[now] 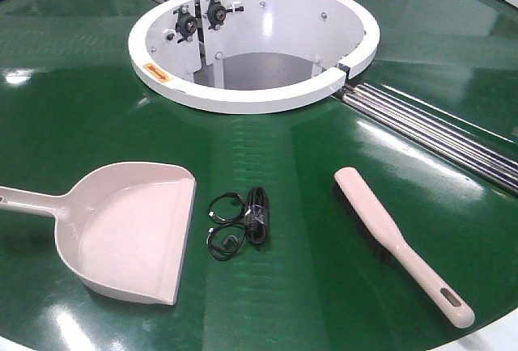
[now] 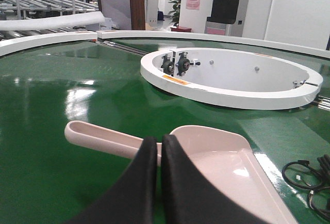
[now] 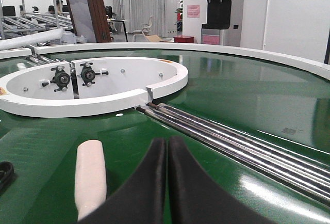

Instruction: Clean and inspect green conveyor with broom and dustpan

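Note:
A pale pink dustpan [image 1: 129,230] lies on the green conveyor [image 1: 73,108] at the front left, its handle pointing left. A pale pink brush [image 1: 401,242] lies at the front right, bristles down. A black cable bundle [image 1: 243,222] lies between them. In the left wrist view my left gripper [image 2: 159,142] is shut and empty, well above the table and short of the dustpan. In the right wrist view my right gripper [image 3: 167,144] is shut and empty, to the right of the brush [image 3: 90,180]. Neither gripper shows in the front view.
A white ring [image 1: 251,44] surrounds a round opening at the conveyor's centre. Steel rollers [image 1: 437,133] run from the ring toward the right edge, also in the right wrist view [image 3: 232,136]. The conveyor's white rim [image 1: 502,331] is at the front right.

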{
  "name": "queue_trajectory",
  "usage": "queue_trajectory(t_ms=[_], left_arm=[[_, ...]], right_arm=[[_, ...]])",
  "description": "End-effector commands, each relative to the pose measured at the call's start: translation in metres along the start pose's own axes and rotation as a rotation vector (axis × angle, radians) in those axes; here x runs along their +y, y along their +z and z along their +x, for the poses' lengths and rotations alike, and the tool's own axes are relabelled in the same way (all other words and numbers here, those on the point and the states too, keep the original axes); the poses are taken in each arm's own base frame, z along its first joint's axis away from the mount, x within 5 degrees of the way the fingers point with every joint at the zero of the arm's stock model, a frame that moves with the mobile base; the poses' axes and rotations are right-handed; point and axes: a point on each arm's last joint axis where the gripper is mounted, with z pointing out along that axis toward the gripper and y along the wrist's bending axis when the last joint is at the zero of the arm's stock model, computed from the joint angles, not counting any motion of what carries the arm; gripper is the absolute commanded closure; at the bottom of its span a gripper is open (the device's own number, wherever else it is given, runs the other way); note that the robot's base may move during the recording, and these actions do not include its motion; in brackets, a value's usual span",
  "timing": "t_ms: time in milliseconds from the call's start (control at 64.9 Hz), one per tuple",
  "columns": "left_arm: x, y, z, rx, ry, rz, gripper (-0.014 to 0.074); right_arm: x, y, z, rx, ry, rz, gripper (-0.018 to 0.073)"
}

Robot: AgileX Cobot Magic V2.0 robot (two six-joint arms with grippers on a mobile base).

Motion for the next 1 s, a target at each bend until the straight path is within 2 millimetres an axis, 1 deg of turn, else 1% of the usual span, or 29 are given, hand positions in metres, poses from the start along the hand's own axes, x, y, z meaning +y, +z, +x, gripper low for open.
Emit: queue_trajectory(t_ms=[0,986], left_arm=[[-0.0004,-0.0008,-0.004,-0.075,-0.01,0.009,0.0603],[-0.0004,-0.0008,-0.004,-0.075,0.0,0.008,0.0603]], right_arm=[[-0.0005,-0.0009,-0.0056,-0.076,-0.006,0.008,0.0568],[-0.0005,-0.0009,-0.0056,-0.076,-0.006,0.008,0.0568]])
